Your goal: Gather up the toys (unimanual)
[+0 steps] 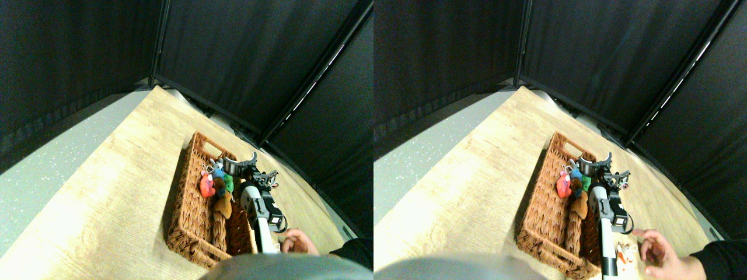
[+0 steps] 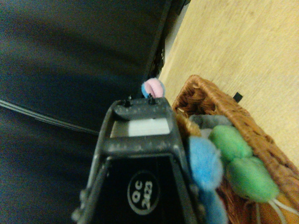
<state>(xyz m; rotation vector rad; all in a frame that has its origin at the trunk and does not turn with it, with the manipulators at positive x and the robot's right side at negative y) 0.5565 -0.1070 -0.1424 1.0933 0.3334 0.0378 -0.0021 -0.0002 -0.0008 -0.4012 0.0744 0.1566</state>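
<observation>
**Stereo pair view: claw above the basket's far end, toys piled beneath**

The stereo pair view shows the right gripper [image 1: 248, 166] over the far right part of the wicker basket [image 1: 198, 230]; the toys lie heaped just to its left inside the basket: a pink-red one [image 1: 206, 185], a blue one [image 1: 217, 172], a green one [image 1: 229, 184] and a tan one [image 1: 223, 204] trailing toward the near end. In the wrist view the blue toy [image 2: 204, 161] and green toy [image 2: 238, 161] sit right beside the jaw frame; a small pink-and-blue ball [image 2: 153, 87] peeks past the jaw tip, possibly a toy in its grip, though I cannot tell whether the claw is clenched or released. A person's hand [image 1: 297, 240] rests on the table [image 1: 105, 192] near the arm's base.
</observation>
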